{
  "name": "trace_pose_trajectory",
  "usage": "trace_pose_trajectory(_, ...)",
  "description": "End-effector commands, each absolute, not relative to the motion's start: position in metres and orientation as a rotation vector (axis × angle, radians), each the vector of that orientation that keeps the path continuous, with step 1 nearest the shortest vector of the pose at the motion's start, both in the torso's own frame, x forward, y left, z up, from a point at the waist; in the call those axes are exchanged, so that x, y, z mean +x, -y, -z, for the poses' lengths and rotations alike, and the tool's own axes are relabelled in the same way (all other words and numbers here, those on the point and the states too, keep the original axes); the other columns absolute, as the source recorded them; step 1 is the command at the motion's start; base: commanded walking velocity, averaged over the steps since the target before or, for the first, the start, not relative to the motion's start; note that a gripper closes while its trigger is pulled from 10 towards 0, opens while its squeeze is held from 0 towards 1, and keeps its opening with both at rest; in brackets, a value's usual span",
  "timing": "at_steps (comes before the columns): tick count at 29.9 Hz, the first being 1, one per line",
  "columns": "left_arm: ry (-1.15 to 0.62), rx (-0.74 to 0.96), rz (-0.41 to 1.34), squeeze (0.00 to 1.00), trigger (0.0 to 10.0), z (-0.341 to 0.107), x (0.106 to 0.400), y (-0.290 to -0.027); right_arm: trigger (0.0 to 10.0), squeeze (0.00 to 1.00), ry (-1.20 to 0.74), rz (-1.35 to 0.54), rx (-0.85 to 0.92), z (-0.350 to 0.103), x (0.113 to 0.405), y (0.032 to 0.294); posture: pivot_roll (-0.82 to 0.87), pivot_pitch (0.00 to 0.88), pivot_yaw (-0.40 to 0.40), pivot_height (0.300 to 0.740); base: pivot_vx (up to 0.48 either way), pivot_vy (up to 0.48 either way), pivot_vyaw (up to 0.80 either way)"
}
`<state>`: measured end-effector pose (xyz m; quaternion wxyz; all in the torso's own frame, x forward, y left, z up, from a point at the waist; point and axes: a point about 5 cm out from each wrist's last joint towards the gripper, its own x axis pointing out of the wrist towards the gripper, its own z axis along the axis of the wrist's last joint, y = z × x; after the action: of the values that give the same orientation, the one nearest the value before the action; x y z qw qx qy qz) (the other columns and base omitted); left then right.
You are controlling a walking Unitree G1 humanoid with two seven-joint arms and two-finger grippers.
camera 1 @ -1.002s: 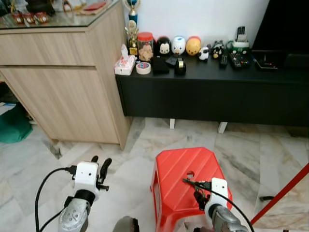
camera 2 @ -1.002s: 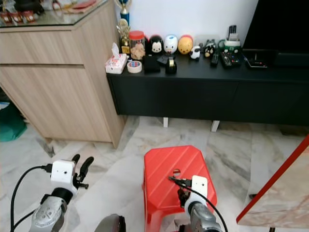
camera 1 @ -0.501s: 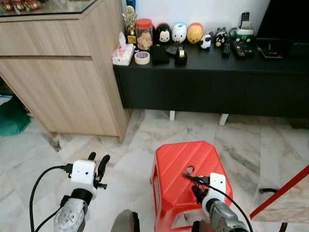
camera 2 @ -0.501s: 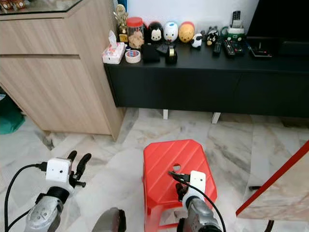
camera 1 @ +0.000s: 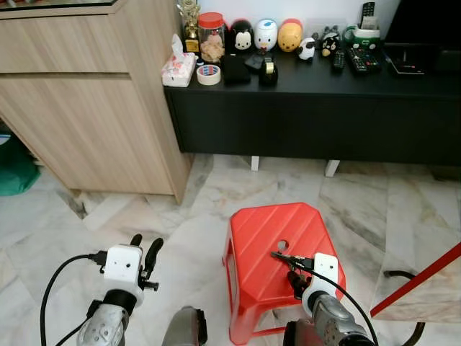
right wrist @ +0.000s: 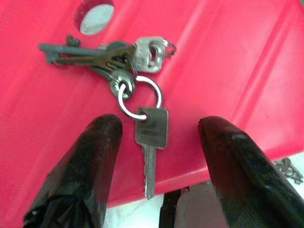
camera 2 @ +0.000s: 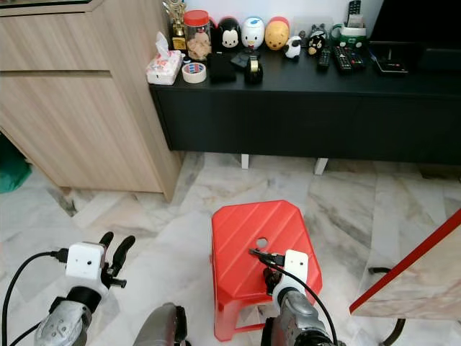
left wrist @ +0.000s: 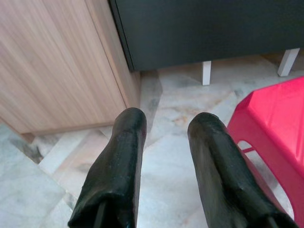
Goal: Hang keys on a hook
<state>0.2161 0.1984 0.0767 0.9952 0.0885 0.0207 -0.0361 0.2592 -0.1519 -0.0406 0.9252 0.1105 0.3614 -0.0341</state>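
Keys (right wrist: 126,71): lying loose on the red stool (camera 1: 259,238), beside its round hole.
Right gripper (right wrist: 159,156): spread wide, poised over them, touching nothing.
Left gripper (left wrist: 166,128): parted, idle above the floor.
Jar (camera 1: 211,34): red-lidded, on the black surface (camera 1: 403,79); contents possibly snacks.

- Pale marble floor (camera 1: 108,216), grey-veined, glossy under even light.
- Light wood cabinet (camera 1: 79,108) at left, reaching the floor.
- Long black low sideboard (camera 1: 324,122) beside it, on short white legs (camera 1: 331,169), against a white wall (camera 1: 320,11).
- Red plastic stool (camera 1: 277,267) on the floor, in front of the sideboard.
- Red-edged slab (camera 1: 425,285) at right.
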Motion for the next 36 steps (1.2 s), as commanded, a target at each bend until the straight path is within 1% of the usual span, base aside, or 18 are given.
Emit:
trace_pose_trajectory(1, -0.059, 0.197, 0.077, 0.0, 10.0, -0.076, 0.212, -0.199, 10.0, 0.0, -0.766, 0.071, 0.24, 0.044, 0.255, 0.151, 0.14, 0.178, 0.018, 0.641, 0.0, 0.0, 0.0)
trace_pose_trajectory(8, -0.073, 0.2, 0.074, 0.0, 10.0, -0.077, 0.206, -0.199, 10.0, 0.0, -0.767, 0.07, 0.245, 0.044, 0.255, 0.15, 0.14, 0.195, 0.016, 0.641, 0.0, 0.0, 0.0)
trace_pose_trajectory(9, -0.075, 0.2, 0.074, 0.0, 10.0, -0.077, 0.205, -0.199, 7.7, 0.0, -0.762, 0.065, 0.248, 0.043, 0.256, 0.149, 0.14, 0.197, 0.017, 0.641, 0.0, 0.0, 0.0)
trace_pose_trajectory(10, -0.076, 0.2, 0.074, 0.0, 10.0, -0.077, 0.204, -0.199, 7.7, 0.0, -0.76, 0.062, 0.25, 0.043, 0.257, 0.149, 0.14, 0.197, 0.017, 0.641, 0.0, 0.0, 0.0)
trace_pose_trajectory(11, -0.08, 0.199, 0.073, 0.0, 10.0, -0.077, 0.203, -0.199, 0.0, 0.0, -0.748, 0.042, 0.257, 0.042, 0.258, 0.147, 0.14, 0.197, 0.017, 0.641, 0.0, 0.0, 0.0)
trace_pose_trajectory(36, -0.166, 0.18, 0.085, 0.0, 10.0, -0.058, 0.193, -0.194, 0.0, 0.0, -0.731, -0.043, 0.26, 0.039, 0.26, 0.133, 0.13, 0.193, 0.018, 0.641, 0.0, 0.0, 0.0)
